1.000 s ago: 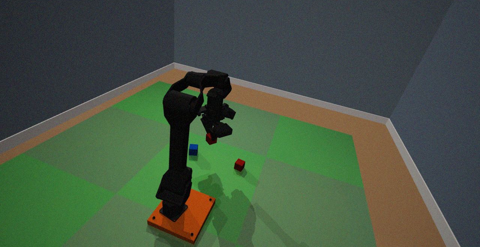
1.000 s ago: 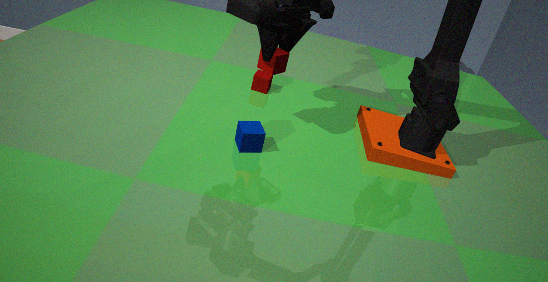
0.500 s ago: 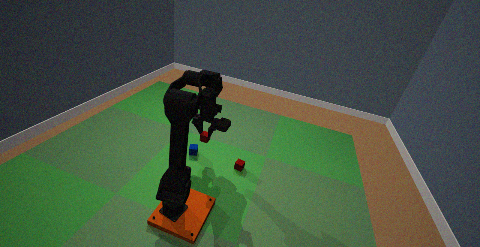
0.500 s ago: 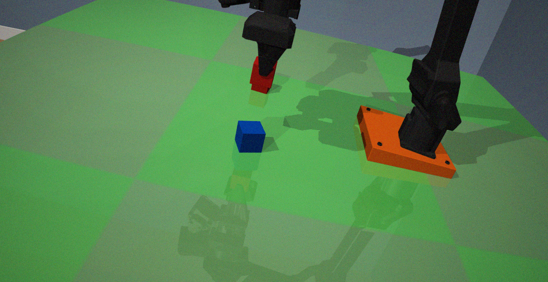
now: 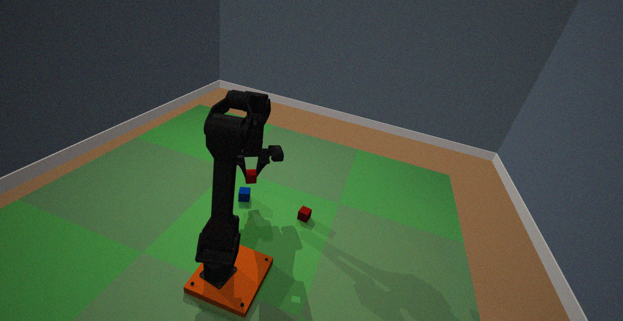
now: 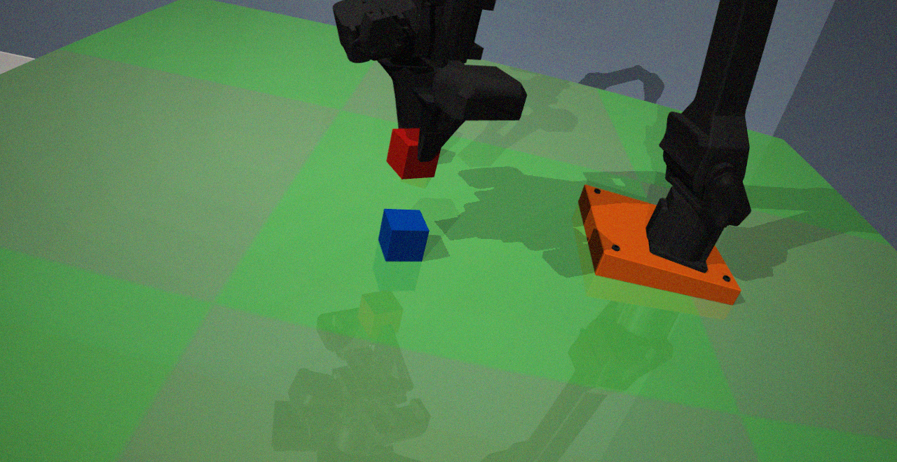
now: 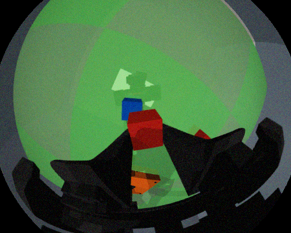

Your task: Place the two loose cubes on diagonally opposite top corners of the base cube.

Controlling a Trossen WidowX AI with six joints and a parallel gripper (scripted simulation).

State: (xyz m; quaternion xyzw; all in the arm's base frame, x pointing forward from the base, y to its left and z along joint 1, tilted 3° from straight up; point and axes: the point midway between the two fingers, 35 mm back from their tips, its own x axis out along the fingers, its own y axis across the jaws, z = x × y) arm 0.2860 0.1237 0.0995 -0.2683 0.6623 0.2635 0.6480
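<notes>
My gripper (image 5: 250, 172) (image 6: 415, 145) (image 7: 145, 129) is shut on a red cube (image 5: 250, 179) (image 6: 400, 159) (image 7: 147, 137), held in the air between the fingertips. The blue base cube (image 5: 244, 194) (image 6: 404, 236) (image 7: 132, 108) stands on the floor. The held cube appears above it in the top and exterior views and does not touch it. In the wrist view it overlaps the blue cube's lower right corner. The other red cube (image 5: 304, 214) (image 7: 201, 134) lies on the floor, partly behind a finger in the wrist view. In the exterior view it is hidden behind the held cube and gripper.
The orange mounting plate (image 5: 257, 266) (image 6: 621, 223) (image 7: 145, 185) carries the arm's base. The floor is a green checkered mat (image 5: 392, 179) (image 6: 125, 177). Arm shadows fall across it. Grey walls stand around the mat.
</notes>
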